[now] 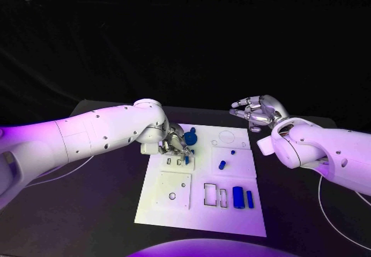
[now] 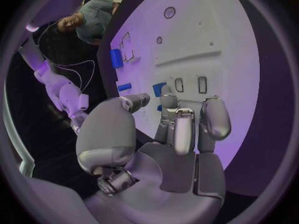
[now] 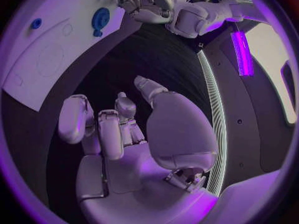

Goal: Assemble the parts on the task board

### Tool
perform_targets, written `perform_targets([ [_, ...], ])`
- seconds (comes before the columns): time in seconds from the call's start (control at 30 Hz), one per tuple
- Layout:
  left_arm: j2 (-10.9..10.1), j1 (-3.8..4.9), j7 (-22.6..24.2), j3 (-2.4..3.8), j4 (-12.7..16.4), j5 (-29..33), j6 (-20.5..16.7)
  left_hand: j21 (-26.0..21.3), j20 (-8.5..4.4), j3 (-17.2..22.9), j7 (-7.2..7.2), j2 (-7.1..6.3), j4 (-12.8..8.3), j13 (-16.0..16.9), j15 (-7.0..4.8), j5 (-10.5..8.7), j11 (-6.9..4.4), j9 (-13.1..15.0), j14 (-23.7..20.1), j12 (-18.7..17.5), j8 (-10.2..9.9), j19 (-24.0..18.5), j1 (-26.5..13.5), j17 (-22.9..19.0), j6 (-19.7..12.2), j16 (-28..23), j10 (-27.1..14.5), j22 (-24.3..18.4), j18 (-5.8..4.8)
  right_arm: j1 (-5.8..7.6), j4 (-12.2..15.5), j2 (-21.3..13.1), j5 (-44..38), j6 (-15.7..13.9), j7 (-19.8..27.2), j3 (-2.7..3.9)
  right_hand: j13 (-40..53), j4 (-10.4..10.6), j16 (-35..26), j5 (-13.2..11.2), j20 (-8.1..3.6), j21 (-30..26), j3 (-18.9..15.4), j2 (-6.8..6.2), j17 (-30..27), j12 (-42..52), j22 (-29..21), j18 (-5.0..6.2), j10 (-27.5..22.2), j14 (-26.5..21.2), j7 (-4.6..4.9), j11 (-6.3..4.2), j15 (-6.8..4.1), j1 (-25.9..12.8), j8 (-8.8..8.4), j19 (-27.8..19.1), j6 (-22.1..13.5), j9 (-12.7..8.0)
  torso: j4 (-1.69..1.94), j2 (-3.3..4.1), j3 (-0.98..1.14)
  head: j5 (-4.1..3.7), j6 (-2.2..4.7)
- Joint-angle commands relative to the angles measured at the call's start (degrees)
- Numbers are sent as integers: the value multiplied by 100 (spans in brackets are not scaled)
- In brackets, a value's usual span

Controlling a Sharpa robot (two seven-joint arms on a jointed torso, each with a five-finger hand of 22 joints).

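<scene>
The white task board (image 1: pixel 202 214) lies in the middle of the table. My left hand (image 1: pixel 176 143) hovers low over its far left part, fingertips above a small blue part (image 1: pixel 186 159) beside two narrow slots; it holds nothing between thumb and finger. A round blue part (image 1: pixel 190 138) stands just right of that hand and also appears in the right wrist view (image 3: pixel 100 19). My right hand (image 1: pixel 253 112) hangs raised past the board's far right corner, fingers loosely bent and apart, holding nothing (image 3: pixel 124 134).
More blue parts sit on the board: a short one (image 1: pixel 222 165), a tiny one (image 1: pixel 232 152), and two bars (image 1: pixel 238 196) (image 1: pixel 250 198) near the right front beside empty rectangular slots. White cables lie along both table sides.
</scene>
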Motion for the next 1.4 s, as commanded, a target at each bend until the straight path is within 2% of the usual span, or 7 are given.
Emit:
perform_targets([
  [0.03, 34, -11, -21, 2, -32, 24, 146, -9, 12, -36, 30, 10, 2, -5, 27, -35, 22, 8, 364, -14, -5, -20, -63, 617, -3, -18, -5, -9, -9, -6, 0, 6, -59, 101, -17, 0, 2, 40, 4, 16, 15, 30, -8, -13, -2, 18, 311, 95, 31, 196, -17, -8, 8, -41, 21, 27, -30, 7, -10, 3, 0, 0, -10],
  [0.27, 61, -23, -45, 1, -82, -7, 201, -3, 12, -57, 31, 28, 5, -4, 28, -33, 23, 9, 363, -14, -8, -11, -71, 616, -3, -18, -6, 8, -13, -8, -4, 7, -59, 121, -29, 0, -3, 51, 2, 18, 14, 22, -13, -19, -9, 17, 307, 97, 29, 195, -18, -9, 7, -52, 29, 24, -30, 8, -4, -1, 2, -9, -20],
  [0.47, 81, -32, -62, 1, -112, -75, 237, -4, 12, -72, 26, 55, -9, 15, 28, -29, 20, 11, 364, -3, -9, -13, -52, 619, -4, -17, 1, 6, -12, -9, -10, 15, -59, 158, -39, -1, 4, 62, 4, 19, 13, 21, -18, -23, -4, 26, 307, 97, 37, 196, -20, -10, 6, -62, 38, 25, -28, 10, -12, 5, 4, -24, -48],
  [0.63, 93, -46, -65, 0, -120, -85, 226, -7, 11, -86, 22, 69, -32, 11, 25, -27, 15, 15, 359, -6, -10, -16, -7, 598, -8, -25, -3, 1, -11, -11, -9, 15, -59, 184, -46, -1, 8, 79, 5, 18, 12, 27, -22, -22, -2, 34, 312, 95, 45, 197, -23, -12, 5, -75, 51, 32, -25, 13, -1, 2, 2, -39, -52],
  [0.93, 117, -57, -62, 1, -126, -39, 177, -13, 10, -111, 18, 67, -66, 27, 20, -30, 11, 25, 358, 2, -10, -25, 88, 597, -16, -27, -1, -10, -9, -12, -14, 22, -59, 222, -71, -4, 1, 100, 7, 18, 10, 21, -25, -19, 5, 35, 309, 97, 45, 200, -27, -15, 2, -89, 69, 31, -18, 17, -2, -1, 1, -17, -51],
  [1.07, 122, -66, -63, 1, -132, -32, 159, -13, 9, -111, 17, 72, -68, 30, 20, -28, 10, 27, 357, 4, -8, -24, 101, 594, -15, -28, -1, -8, -9, -14, -16, 24, -61, 263, -78, -6, -10, 110, 2, 17, 9, 7, -28, -20, -9, 28, 301, 100, 38, 197, -28, -17, 1, -97, 76, 24, -16, 18, 3, -1, 0, -65, -66],
  [1.4, 135, -91, -57, 2, -136, -28, 67, -28, 5, -23, 4, 182, -179, 56, 9, -28, -2, 60, 354, 17, 9, -45, 373, 589, -30, -32, -6, -29, -4, -20, -12, 27, -74, 324, -109, -12, -21, 115, -10, 14, 9, -34, -31, -25, -40, 21, 278, 109, 28, 188, -30, -17, 1, -100, 83, 1, -16, 19, 0, -2, 1, -60, -70],
])
